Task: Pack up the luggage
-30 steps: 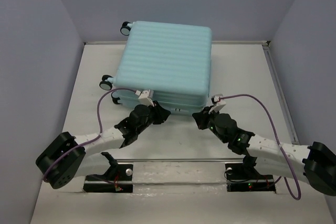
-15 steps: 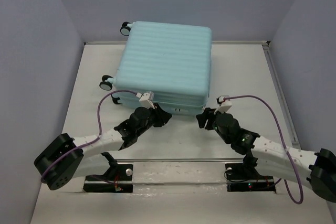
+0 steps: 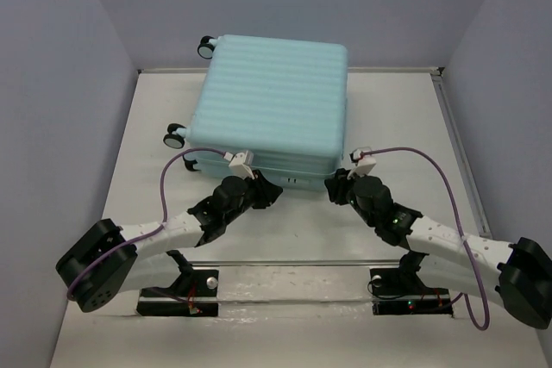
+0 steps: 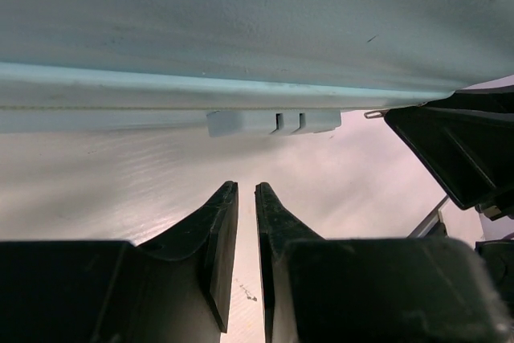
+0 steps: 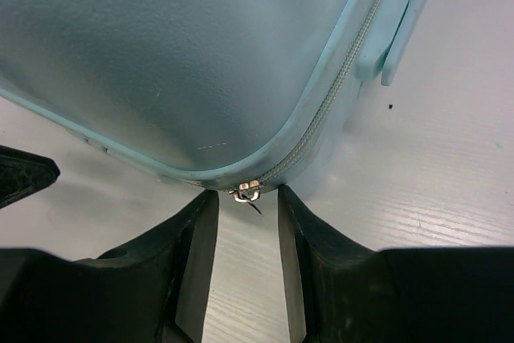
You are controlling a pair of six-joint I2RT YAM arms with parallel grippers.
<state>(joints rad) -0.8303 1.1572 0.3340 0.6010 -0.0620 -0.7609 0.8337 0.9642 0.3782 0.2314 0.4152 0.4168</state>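
Note:
The pale aqua ribbed luggage (image 3: 272,101) lies closed and flat on the table, wheels to the left. My left gripper (image 3: 266,193) is at its near edge, shut with a thin slit and empty; in the left wrist view (image 4: 246,190) it sits just below a small pale block (image 4: 273,122) on the luggage side (image 4: 241,22). My right gripper (image 3: 335,185) is open at the near right corner. In the right wrist view (image 5: 247,197) its tips flank the metal zipper pull (image 5: 247,191) on the luggage corner (image 5: 185,54) without closing on it.
Black wheels (image 3: 175,136) stick out on the luggage's left side. A pale side foot (image 5: 384,38) shows along the zipper line. The right arm's black body (image 4: 458,150) is close beside the left gripper. Grey walls enclose the white table (image 3: 405,118).
My right gripper has moved slightly right, in to the luggage's near right corner. My left gripper has stayed almost still at the near edge.

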